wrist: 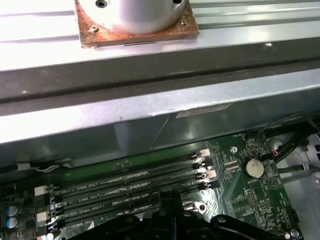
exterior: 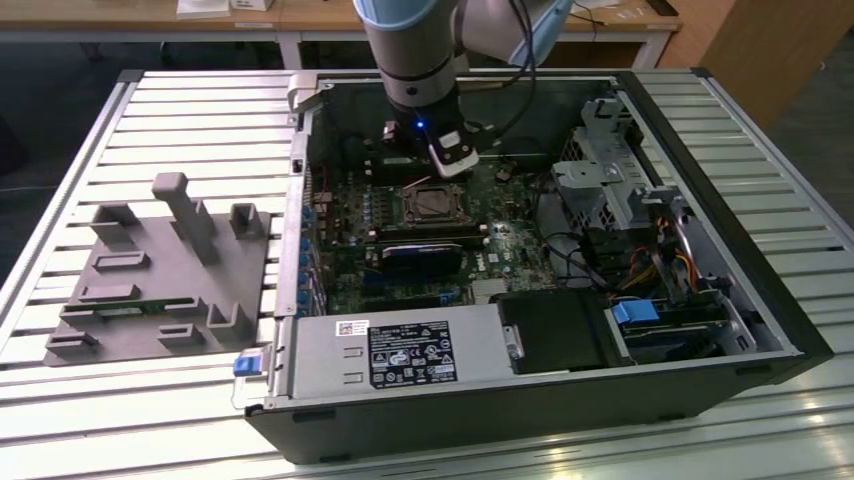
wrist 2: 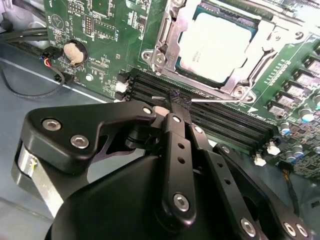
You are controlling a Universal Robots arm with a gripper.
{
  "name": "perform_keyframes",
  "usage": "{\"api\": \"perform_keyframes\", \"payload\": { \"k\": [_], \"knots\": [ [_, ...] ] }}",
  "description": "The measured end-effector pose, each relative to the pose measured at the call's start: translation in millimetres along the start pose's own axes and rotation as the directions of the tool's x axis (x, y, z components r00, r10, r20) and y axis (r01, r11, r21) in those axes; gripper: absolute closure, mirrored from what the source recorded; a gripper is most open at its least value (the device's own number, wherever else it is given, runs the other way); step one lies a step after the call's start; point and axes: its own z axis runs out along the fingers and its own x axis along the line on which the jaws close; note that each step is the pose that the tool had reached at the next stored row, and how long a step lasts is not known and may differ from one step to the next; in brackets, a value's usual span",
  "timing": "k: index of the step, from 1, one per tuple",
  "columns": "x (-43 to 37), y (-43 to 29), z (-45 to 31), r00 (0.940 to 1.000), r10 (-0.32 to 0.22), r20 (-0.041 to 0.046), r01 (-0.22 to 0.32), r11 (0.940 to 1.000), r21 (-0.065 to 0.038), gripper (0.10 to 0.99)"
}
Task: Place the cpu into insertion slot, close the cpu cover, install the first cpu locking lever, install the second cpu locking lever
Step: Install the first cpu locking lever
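The cpu (wrist 2: 215, 47), a dull silver square, sits flat inside the insertion slot (exterior: 430, 203) on the green circuit board (wrist 2: 100, 30). The cpu cover (wrist 2: 166, 37), a thin silver frame, appears to lie down over the chip's edges, with the metal top showing through its window. The chip looks seated and the cover lowered.

Just beside the slot, on the side facing the long black memory slots (wrist 2: 225, 122), a thin bright locking lever (wrist 2: 215, 100) slants out from the slot's corner. The black gripper (wrist 2: 177, 101) reaches down to this rod with its fingertips drawn together. The rod shows on both sides of the tips, so I judge the gripper is pinched on the lever, most likely to swing it and latch the cover. The lever is not yet hooked under its catch.

The robot arm (exterior: 414, 50) stands nearly upright over the slot, coming into the open computer case (exterior: 747, 330) from above, which keeps it off the case walls. A round coin-cell battery (wrist 2: 75, 50) lies on the board near the slot. The grey power-supply box (exterior: 400, 355) sits well apart from the slot. A grey moulded holder (exterior: 147, 270) rests on the slatted table (exterior: 80, 400) outside the case, far from the slot, toward the exterior view's left.
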Motion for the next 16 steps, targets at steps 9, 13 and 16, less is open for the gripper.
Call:
{"api": "perform_keyframes", "payload": {
  "k": [9,13,16],
  "knots": [
    [2.5,5.0,5.0,0.9999,0.012,0.0116,-0.012,0.9995,0.029,0.984],
    [3.9,8.2,7.4,0.9998,0.011,0.0149,-0.012,0.9991,0.041,0.984],
    [4.7,10.2,8.7,0.9998,0.011,0.0159,-0.012,0.9990,0.044,0.984]
  ]
}}
